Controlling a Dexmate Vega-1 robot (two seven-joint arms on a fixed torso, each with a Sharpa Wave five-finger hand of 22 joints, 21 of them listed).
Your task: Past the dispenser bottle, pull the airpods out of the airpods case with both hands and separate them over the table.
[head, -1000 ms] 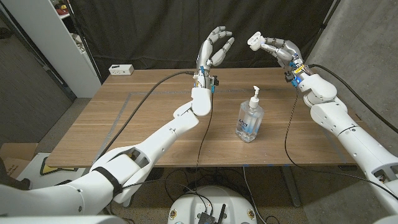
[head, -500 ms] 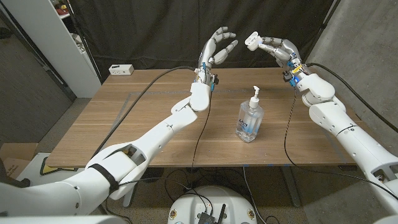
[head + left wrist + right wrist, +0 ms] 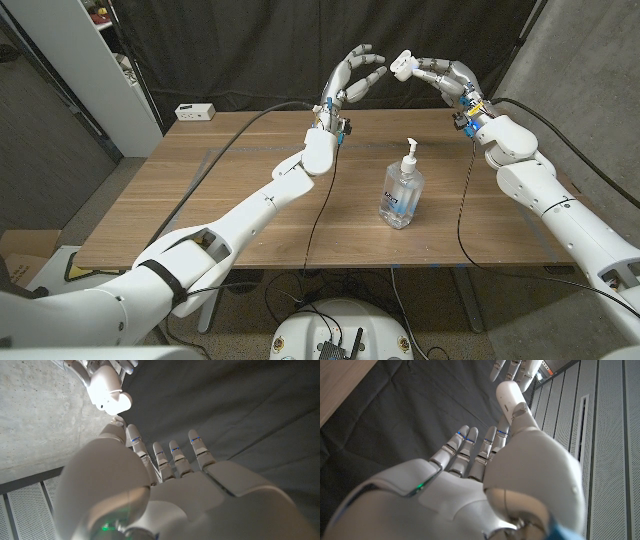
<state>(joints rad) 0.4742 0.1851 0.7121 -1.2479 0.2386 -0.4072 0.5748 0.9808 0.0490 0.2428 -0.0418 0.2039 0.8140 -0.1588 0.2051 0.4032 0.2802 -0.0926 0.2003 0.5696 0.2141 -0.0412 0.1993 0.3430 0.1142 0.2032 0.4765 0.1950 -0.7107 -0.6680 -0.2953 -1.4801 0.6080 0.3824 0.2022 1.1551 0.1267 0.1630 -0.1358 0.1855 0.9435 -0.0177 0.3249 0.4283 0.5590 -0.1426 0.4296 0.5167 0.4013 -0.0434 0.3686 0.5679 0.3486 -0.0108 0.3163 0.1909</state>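
Observation:
Above the table's far edge my right hand (image 3: 447,78) pinches the white airpods case (image 3: 404,66) in its fingertips. My left hand (image 3: 352,78) is raised beside it with fingers spread and nothing in them, fingertips a short gap from the case. In the left wrist view the case (image 3: 108,387) hangs just past my left hand (image 3: 165,485), the thumb tip close under it. In the right wrist view the case (image 3: 508,396) sits at the thumb of my right hand (image 3: 485,475). The clear dispenser bottle (image 3: 401,190) stands upright on the table nearer to me, between the arms. I cannot tell whether the case lid is open.
A small white box (image 3: 196,112) lies at the table's back left corner. A white shelf (image 3: 105,70) stands left of the table (image 3: 230,200), and a black curtain hangs behind. Cables run from both wrists across the wood.
My left hand has moved right, closing the gap to the case. My right hand has carried the case slightly left toward it. The bottle has not moved.

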